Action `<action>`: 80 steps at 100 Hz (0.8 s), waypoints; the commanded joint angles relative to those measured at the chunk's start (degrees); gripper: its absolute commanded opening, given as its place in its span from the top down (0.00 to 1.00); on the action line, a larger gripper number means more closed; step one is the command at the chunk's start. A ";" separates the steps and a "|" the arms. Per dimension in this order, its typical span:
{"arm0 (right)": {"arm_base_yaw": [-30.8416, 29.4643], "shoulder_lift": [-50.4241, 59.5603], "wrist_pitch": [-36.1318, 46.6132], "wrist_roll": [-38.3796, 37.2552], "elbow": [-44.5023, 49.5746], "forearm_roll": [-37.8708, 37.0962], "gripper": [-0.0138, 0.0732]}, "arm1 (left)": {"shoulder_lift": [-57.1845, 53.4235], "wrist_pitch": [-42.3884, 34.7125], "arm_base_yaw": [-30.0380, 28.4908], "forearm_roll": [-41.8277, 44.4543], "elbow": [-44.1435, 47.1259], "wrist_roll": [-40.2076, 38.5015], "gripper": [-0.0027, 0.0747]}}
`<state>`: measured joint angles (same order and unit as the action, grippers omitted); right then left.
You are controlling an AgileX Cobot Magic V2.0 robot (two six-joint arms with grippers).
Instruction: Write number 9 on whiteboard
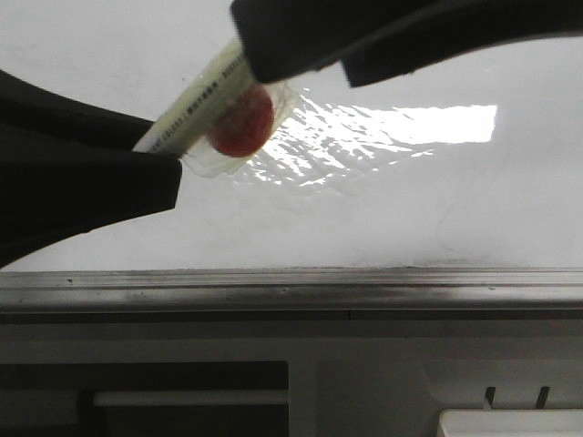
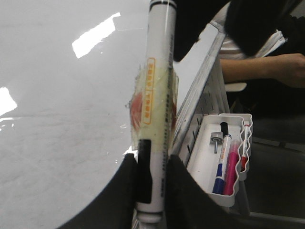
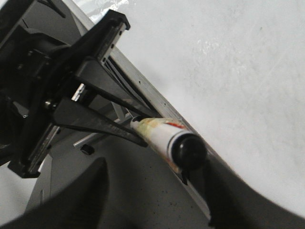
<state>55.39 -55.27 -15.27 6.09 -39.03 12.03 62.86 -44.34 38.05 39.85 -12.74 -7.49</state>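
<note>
With no number 9 visible on the glossy white whiteboard (image 1: 383, 209), our left gripper (image 2: 151, 191) clamps the taped white marker (image 2: 157, 95) while our right gripper (image 3: 190, 157), grip unclear, should pull the black cap (image 3: 189, 150) off straight.

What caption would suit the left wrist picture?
Left gripper clamps a white black-capped marker beside the glossy whiteboard; a white tray holds spare pens.
</note>
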 commanded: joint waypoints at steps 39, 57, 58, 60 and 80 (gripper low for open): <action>0.11 -3.09 6.73 0.43 -4.87 1.27 0.61 | -0.94 -6.25 0.26 -0.95 -1.18 -0.63 0.99; 0.11 -3.09 6.38 0.43 -4.87 2.21 0.80 | -0.94 -6.36 0.26 -0.95 -1.18 -0.63 0.99; 0.11 -3.09 6.21 0.43 -4.87 2.21 0.80 | -0.94 -6.36 0.26 -0.88 -1.18 -0.63 0.99; 0.11 -3.09 6.23 0.43 -4.87 2.21 0.82 | -0.94 -6.36 0.26 -0.88 -1.18 -0.63 0.99; 0.11 -3.09 5.86 0.43 -4.87 2.21 0.90 | -0.94 -6.60 0.26 2.13 -1.18 -0.90 0.92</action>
<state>55.73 -59.17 -13.11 5.99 -42.00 14.77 62.86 -46.11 38.05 41.84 -12.74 -7.52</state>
